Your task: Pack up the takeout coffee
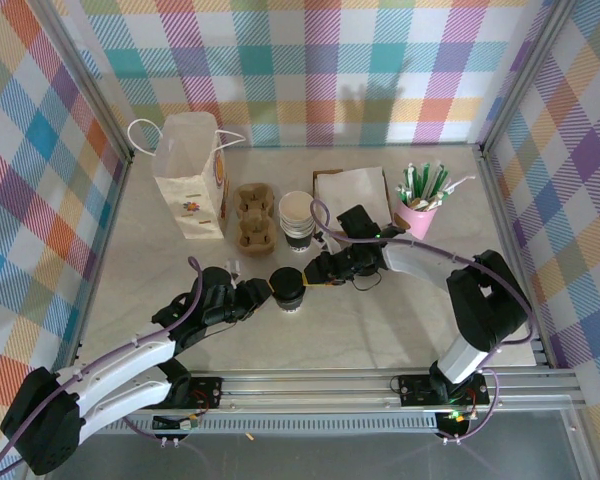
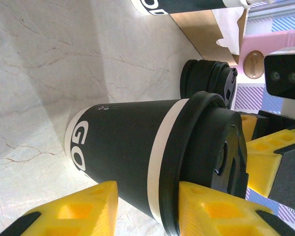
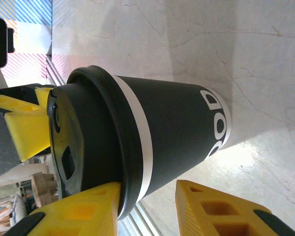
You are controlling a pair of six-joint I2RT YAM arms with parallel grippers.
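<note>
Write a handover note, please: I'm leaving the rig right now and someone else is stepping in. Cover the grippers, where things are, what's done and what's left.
Left gripper: jaws part open, the cup's edge between them, tips at the left side of the takeout coffee; contact unclear.
Right gripper: the same, the lid's rim between the jaws, at the cup's right side.
Coffee: upright on the table, flanked by both grippers.
Paper bag: standing back left, apart from the cup, with the cardboard carrier beside it.
Done: lid is on.
Left: grasp the cup and pack it, probably into the bag.
</note>
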